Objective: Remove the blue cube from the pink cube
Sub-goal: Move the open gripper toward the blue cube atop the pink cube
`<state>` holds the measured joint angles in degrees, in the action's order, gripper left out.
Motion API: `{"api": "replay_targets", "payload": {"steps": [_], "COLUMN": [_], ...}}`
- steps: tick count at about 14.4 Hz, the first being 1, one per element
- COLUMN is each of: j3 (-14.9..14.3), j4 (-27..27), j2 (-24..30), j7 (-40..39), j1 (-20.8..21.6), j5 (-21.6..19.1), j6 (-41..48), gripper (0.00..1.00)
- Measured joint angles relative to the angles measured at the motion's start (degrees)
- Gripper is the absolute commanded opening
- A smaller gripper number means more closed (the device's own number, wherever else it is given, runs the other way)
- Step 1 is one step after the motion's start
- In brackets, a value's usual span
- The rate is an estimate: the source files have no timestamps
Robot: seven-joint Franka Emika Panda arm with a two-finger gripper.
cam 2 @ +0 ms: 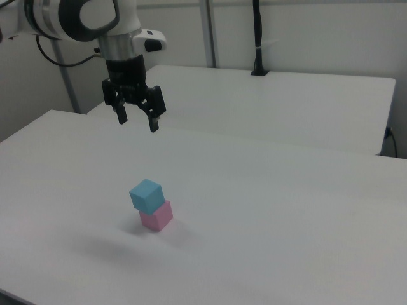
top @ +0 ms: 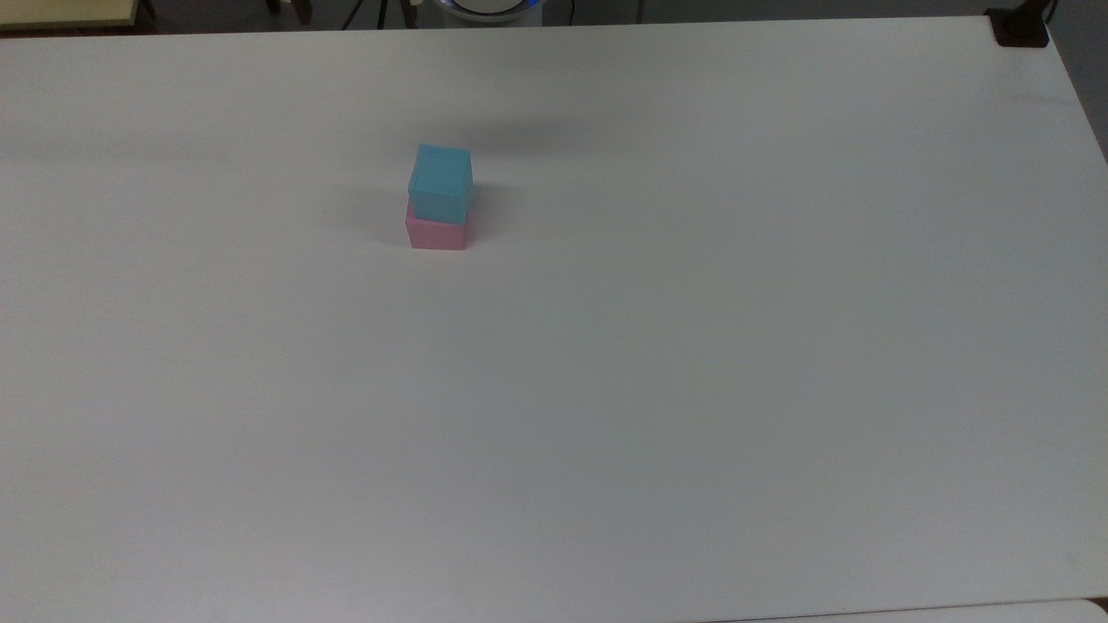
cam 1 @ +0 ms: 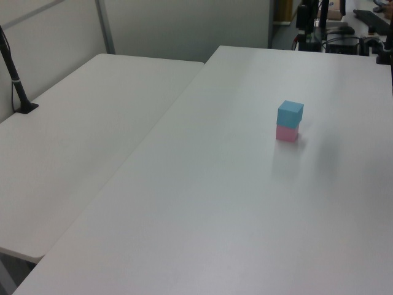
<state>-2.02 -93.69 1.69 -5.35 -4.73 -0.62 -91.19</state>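
the gripper [cam 2: 136, 119], fingers spread, hangs at about 11 o'clock above the blue cube [cam 2: 145, 194]; a low or off-centre pinch could drag the pink cube [cam 2: 157, 216] along.

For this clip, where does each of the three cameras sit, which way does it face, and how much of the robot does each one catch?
Top view: high above the table, looking steeply down; the blue cube sits on the pink cube; the white robot base peeks in at the upper edge.
Left view: raised at a table corner, looking along it.
Right view: raised to one side, looking across; the arm and open claw hang above the stack.
All three views share the two-cube stack.
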Motion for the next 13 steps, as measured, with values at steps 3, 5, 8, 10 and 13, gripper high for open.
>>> {"api": "replay_targets", "payload": {"steps": [3,5,8,10,13], "j3": [-0.09,-0.19,-0.21,-0.21,-0.21], "j4": [0.00,0.00,0.00,0.00,0.00], "j2": [-0.01,-0.01,-0.01,-0.01,-0.01], "j7": [0.03,0.04,0.04,0.05,0.06], "j1": [0.00,-0.01,-0.01,-0.01,-0.01], "j5": [-0.73,-1.08,-1.09,-1.09,-1.09], "j6": [0.00,0.00,0.00,0.00,0.00], "gripper": [1.00,1.00,1.00,1.00,1.00]}}
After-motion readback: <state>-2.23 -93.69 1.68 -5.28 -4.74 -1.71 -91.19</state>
